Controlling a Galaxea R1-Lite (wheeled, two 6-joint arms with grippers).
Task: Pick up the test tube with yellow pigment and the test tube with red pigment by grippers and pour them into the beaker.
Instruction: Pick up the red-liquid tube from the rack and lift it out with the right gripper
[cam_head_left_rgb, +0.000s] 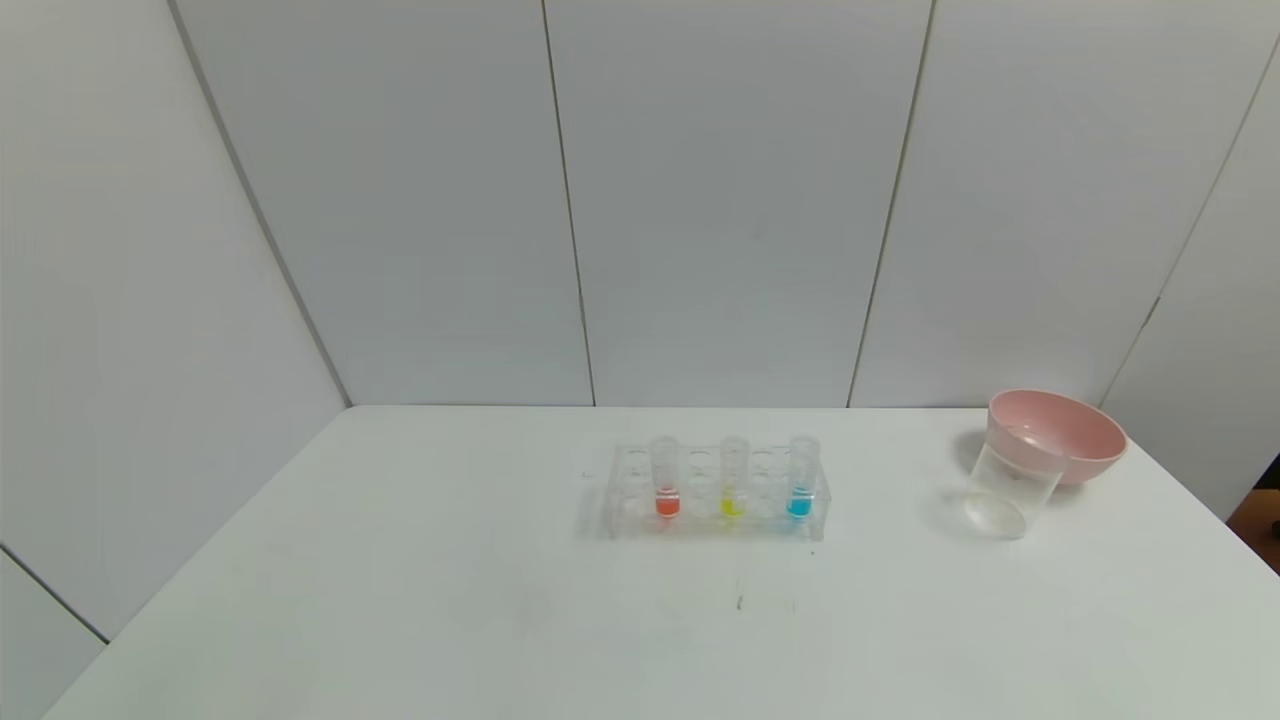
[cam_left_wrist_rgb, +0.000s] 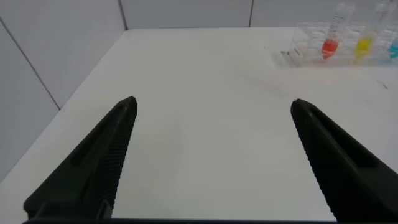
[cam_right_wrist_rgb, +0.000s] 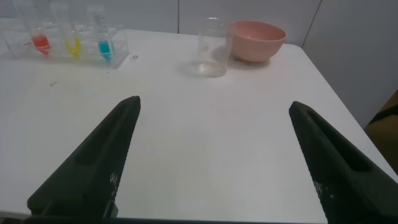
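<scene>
A clear rack (cam_head_left_rgb: 715, 490) stands mid-table. In it stand the test tube with red pigment (cam_head_left_rgb: 666, 480), the test tube with yellow pigment (cam_head_left_rgb: 733, 478) and a tube with blue liquid (cam_head_left_rgb: 801, 478). The clear beaker (cam_head_left_rgb: 1008, 488) stands at the right, in front of the pink bowl. Neither arm shows in the head view. My left gripper (cam_left_wrist_rgb: 212, 107) is open over bare table, with the red (cam_left_wrist_rgb: 330, 38) and yellow (cam_left_wrist_rgb: 364, 38) tubes far off. My right gripper (cam_right_wrist_rgb: 214, 107) is open too, nothing between its fingers; the beaker (cam_right_wrist_rgb: 212, 47) and rack (cam_right_wrist_rgb: 68, 42) lie beyond it.
A pink bowl (cam_head_left_rgb: 1060, 435) sits at the back right, touching or just behind the beaker. White wall panels close off the back and left. The table's right edge (cam_head_left_rgb: 1215, 530) runs near the bowl. A small dark mark (cam_head_left_rgb: 739, 602) lies in front of the rack.
</scene>
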